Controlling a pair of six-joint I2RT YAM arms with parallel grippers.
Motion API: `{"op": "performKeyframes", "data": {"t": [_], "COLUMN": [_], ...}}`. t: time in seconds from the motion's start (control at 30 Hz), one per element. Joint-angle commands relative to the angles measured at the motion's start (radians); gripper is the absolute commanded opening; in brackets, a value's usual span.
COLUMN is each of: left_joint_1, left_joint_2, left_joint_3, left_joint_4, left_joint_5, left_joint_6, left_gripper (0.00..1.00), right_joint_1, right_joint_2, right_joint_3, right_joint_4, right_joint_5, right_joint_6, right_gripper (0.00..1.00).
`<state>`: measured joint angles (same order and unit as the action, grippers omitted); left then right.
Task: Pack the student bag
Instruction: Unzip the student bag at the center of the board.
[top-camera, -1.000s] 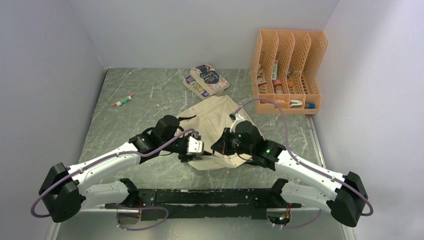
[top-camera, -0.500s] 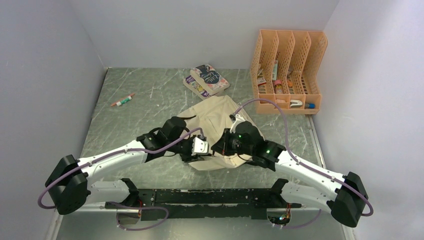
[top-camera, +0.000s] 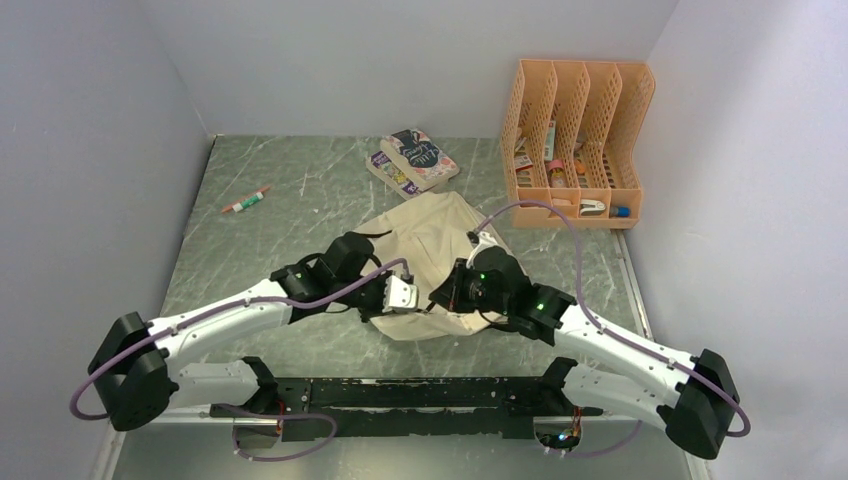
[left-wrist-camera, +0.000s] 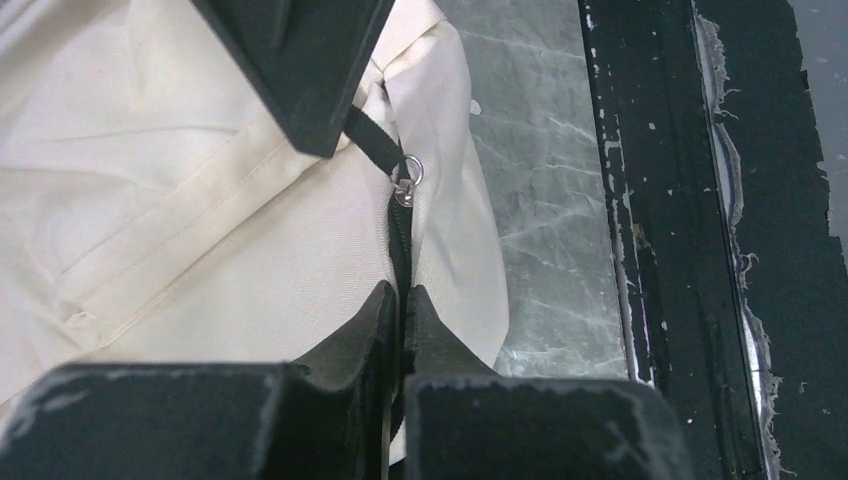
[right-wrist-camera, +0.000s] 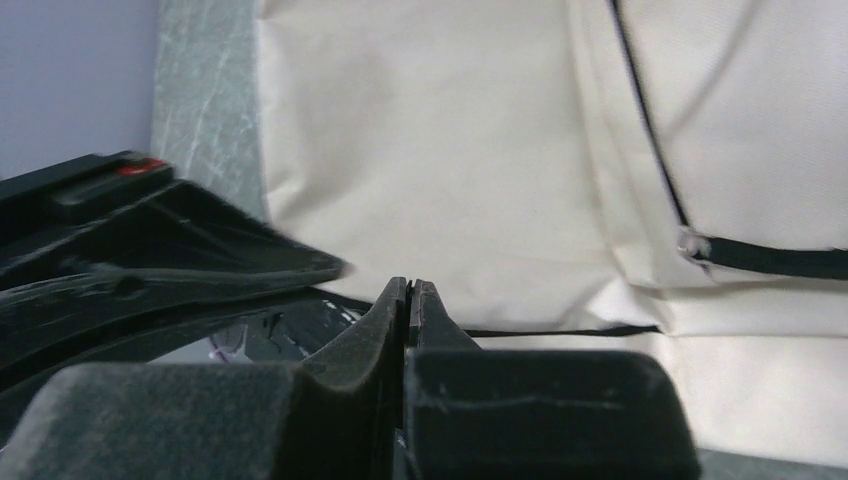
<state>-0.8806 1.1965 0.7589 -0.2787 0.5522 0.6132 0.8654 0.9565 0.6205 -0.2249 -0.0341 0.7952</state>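
Item: student bag (top-camera: 430, 232), judging it soft, limp cloth. I am pinching its zipper seam (left-wrist-camera: 400, 235) in the closed left hand (left-wrist-camera: 400, 297); the right hand (right-wrist-camera: 408, 292) is clamping the pull tab (left-wrist-camera: 374, 145).

Most likely a robotics lab test cell, not a home or office. Boxed in on three sides by plain pale grey panels (top-camera: 420, 60). Floored with a scratched, grey marbled worktop (top-camera: 300, 220). Fitted along the near edge with a black mounting rail (top-camera: 400, 392) with frayed tape, bearing a white-and-black left arm (top-camera: 225, 318) and right arm (top-camera: 625, 348) looped with purple cable. Dressed with school props: orange perforated file organizer (top-camera: 578, 140) with small stationery in its slots, stacked notebooks (top-camera: 415, 160), a marker (top-camera: 246, 201), a cream student bag (top-camera: 430, 235).
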Motion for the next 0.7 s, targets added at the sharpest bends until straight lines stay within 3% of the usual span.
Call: {"op": "performKeyframes", "data": {"t": [0.0,0.17,0.47,0.67], "left_joint_1": [-0.008,-0.009,-0.008,-0.008], "left_joint_2": [-0.097,-0.174,-0.180,-0.202], "left_joint_3": [-0.025,-0.065,-0.081,-0.097], "left_joint_4": [-0.045,-0.016,-0.030,-0.013], "left_joint_5": [-0.034,-0.095,-0.182,-0.185], "left_joint_6": [-0.026,-0.082,-0.109,-0.124], "left_gripper": [0.05,0.05,0.05,0.05], "right_joint_1": [0.002,0.003,-0.001,-0.005], "right_joint_2": [-0.024,-0.018,0.029,0.045], "right_joint_3": [-0.009,-0.012,-0.005,-0.026], "right_joint_4": [-0.094,-0.185,-0.326,-0.340], "right_joint_5": [0.145,0.252,0.366,0.394], "right_joint_6": [0.074,0.135,0.223,0.235], "right_gripper": [0.00,0.00,0.00,0.00]}}
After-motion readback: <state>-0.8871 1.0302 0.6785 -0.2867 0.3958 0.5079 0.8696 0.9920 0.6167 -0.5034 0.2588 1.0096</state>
